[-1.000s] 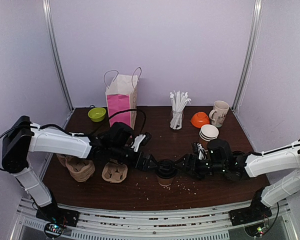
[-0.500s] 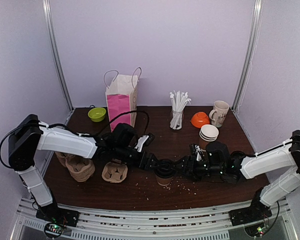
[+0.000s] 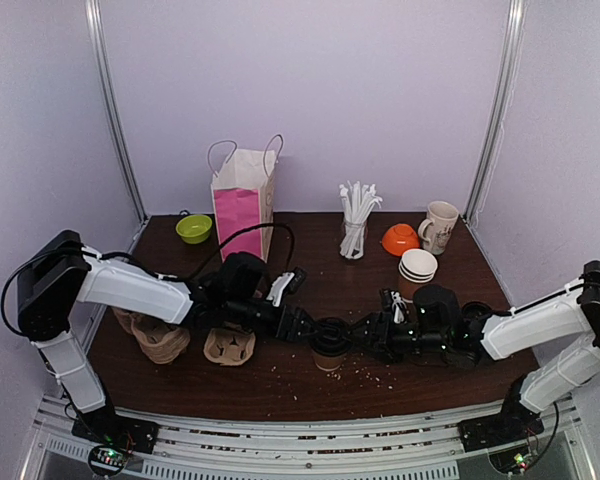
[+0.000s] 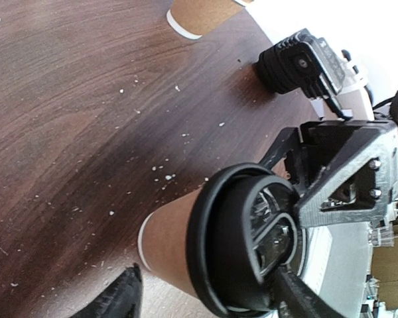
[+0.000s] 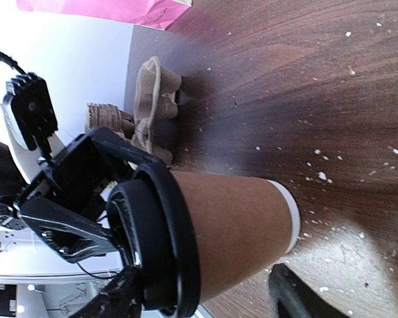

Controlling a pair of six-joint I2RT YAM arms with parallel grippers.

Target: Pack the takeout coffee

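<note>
Coffee update: takeout coffee (image 3: 331, 343) stands upright, lid on, mid-front of the table (image 3: 280, 385), with my left jaws and right jaws half-spread on opposite sides of it, probably to steady it for the cup carrier (image 3: 228, 343) nearby, though I can't tell if either actually grips.
</note>
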